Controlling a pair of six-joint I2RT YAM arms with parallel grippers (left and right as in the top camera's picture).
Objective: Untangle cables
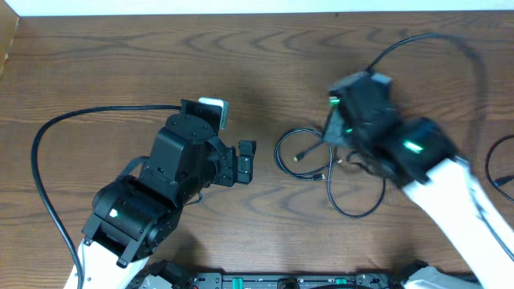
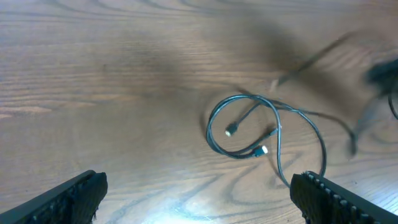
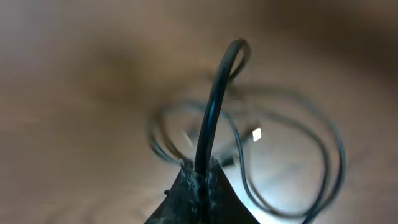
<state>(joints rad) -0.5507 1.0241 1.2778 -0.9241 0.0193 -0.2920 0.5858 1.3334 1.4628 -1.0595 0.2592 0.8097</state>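
My right claw [image 3: 202, 174] clamps the cables [image 2: 278, 134], left claw [image 2: 199, 190] gapes empty; if I yank, the loops may cinch.

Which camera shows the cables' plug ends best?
Left wrist: the cables lie sharp, plug ends visible inside the loop. Overhead shows them small, partly under the right arm. Right wrist is blurred, one strand in the right tool.

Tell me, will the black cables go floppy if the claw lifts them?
Probably floppy: the cables lie in loose curly loops. Likely light, being so thin. The strand in the right claw bends over, so the rest would probably dangle.
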